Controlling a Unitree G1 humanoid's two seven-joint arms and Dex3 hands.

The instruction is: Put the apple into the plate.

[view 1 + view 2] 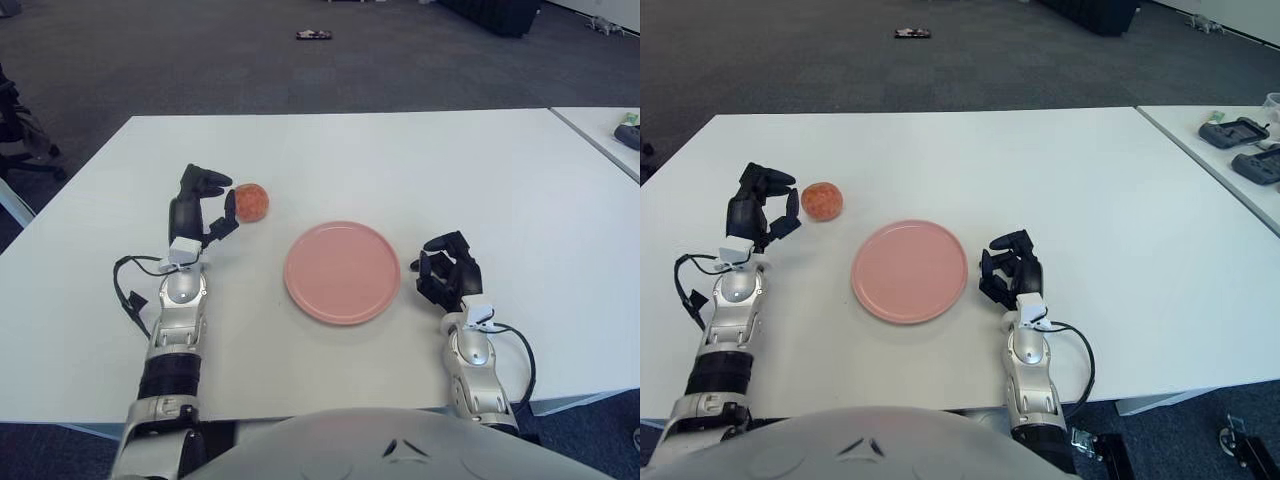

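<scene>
A red-orange apple (251,202) sits on the white table (400,160), up and left of the pink plate (342,272). My left hand (204,207) is just left of the apple, fingers half curled, with fingertips close to it but not closed around it. The plate is empty. My right hand (449,270) shows just right of the plate, fingers curled and holding nothing.
A second white table (1240,150) stands at the right with dark devices (1234,132) on it. A dark chair (20,130) shows at the far left. A small dark object (313,35) lies on the carpet beyond the table.
</scene>
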